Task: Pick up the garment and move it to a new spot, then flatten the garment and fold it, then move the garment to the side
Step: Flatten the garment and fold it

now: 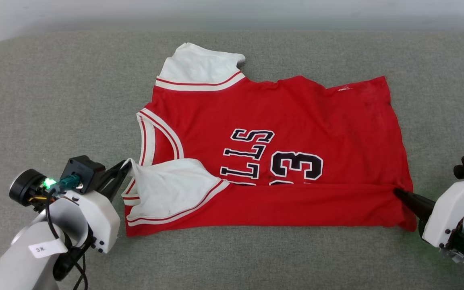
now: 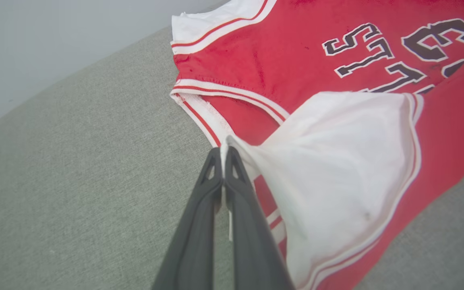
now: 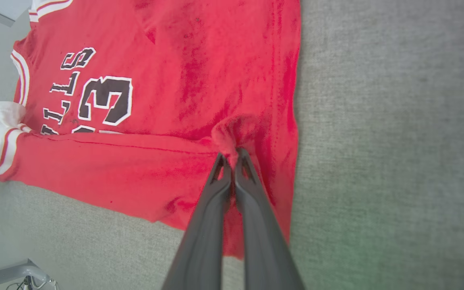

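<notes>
The garment (image 1: 296,112) lies sideways in the middle of the grey cloth-covered counter (image 1: 54,100). Its near long edge is folded up over the chest, so the fold hides the lower part of the black lettering and number. The left tool (image 1: 126,164), fingers pressed together, pinches the tip of the near white sleeve (image 1: 167,187). The right tool (image 1: 399,193) pinches a bunched bit of red hem at the fold's other end, its arm cut off by the frame.

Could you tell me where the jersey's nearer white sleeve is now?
In the head view the sleeve lies at the garment's lower left, folded onto the red front, its tip pinched by the left gripper.
</notes>
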`<state>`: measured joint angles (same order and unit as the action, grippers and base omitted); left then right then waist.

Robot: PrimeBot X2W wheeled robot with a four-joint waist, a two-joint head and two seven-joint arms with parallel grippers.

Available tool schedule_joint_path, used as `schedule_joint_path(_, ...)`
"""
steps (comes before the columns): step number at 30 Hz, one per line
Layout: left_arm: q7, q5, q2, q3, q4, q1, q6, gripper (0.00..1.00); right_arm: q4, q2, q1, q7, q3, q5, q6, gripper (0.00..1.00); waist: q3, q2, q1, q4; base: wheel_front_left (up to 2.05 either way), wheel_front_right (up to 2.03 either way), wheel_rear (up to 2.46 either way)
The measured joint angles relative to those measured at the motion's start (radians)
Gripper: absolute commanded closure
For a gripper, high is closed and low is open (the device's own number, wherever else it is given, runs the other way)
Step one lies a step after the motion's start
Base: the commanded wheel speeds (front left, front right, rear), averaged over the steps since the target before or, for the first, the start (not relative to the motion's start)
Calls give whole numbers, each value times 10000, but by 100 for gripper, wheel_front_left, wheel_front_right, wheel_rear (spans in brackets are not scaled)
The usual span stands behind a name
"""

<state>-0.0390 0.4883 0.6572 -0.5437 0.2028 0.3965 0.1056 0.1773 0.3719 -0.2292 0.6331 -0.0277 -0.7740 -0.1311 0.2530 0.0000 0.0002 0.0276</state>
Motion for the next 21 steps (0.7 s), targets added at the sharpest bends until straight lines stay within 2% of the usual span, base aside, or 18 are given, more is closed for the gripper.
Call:
schedule_joint_path(1,44,13,-50,-12,182,67,2,100,48,-36,-18,-2,6,35,0,100,35,0,0,-10,0,0,0)
schedule_joint_path(2,59,88,-144,-31,380,123,4,100,94,-58,-21,-38,0,140,0,67,65,0,0,-16,0,0,0)
schedule_joint_path(3,88,82,-226,-77,560,181,8,16,127,-79,-38,-111,2,228,0,0,85,0,0,-17,0,0,0)
schedule_joint_path(4,255,46,-508,-169,1049,382,-4,0,111,-142,-193,-313,-69,357,0,0,57,0,-1,-7,0,0,0)
schedule_joint_path(9,880,6,-963,2,1714,520,-464,0,-155,6,-179,-815,-349,681,0,0,-240,0,-1,22,0,0,0)
schedule_joint_path(13,1321,391,-1279,357,1848,450,-809,0,-487,232,-27,-1124,-556,1037,0,0,-610,0,-1,53,0,0,0)
schedule_joint_path(17,1532,775,-1515,646,1519,-11,-1214,0,-874,380,463,-1129,-731,1645,0,0,-1012,0,-2,77,0,0,0)
schedule_joint_path(21,1453,1281,-1689,951,779,-770,-1707,0,-1356,245,939,-915,-539,2046,0,0,-1335,0,-3,67,0,0,0)
